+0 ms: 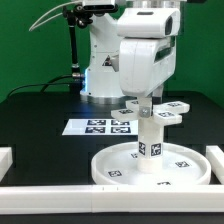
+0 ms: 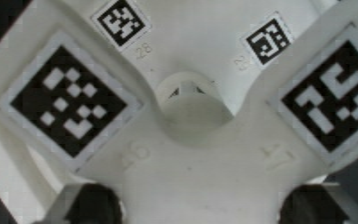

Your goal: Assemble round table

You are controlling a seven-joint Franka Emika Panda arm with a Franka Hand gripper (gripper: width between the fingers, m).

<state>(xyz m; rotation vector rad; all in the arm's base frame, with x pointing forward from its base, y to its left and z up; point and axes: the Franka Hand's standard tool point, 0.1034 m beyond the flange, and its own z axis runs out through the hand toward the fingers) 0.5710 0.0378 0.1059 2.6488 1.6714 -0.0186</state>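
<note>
The large rimmed disc (image 1: 110,165) lies flat on the black table near the front. The short post (image 1: 150,145) stands upright in its hub. The flat lobed cross piece (image 1: 172,108) sits level on top of the post, its tagged lobes sticking out to the sides. My gripper (image 1: 146,100) comes straight down onto it. In the wrist view the cross piece (image 2: 185,110) fills the picture. Its white body spans the whole gap between my two dark fingers (image 2: 91,200), so the gripper (image 2: 197,205) is shut on it.
The marker board (image 1: 100,126) lies flat behind the disc, by the robot base. White rails edge the black surface at the front (image 1: 60,190), the exterior view's right (image 1: 215,160) and its left (image 1: 5,157).
</note>
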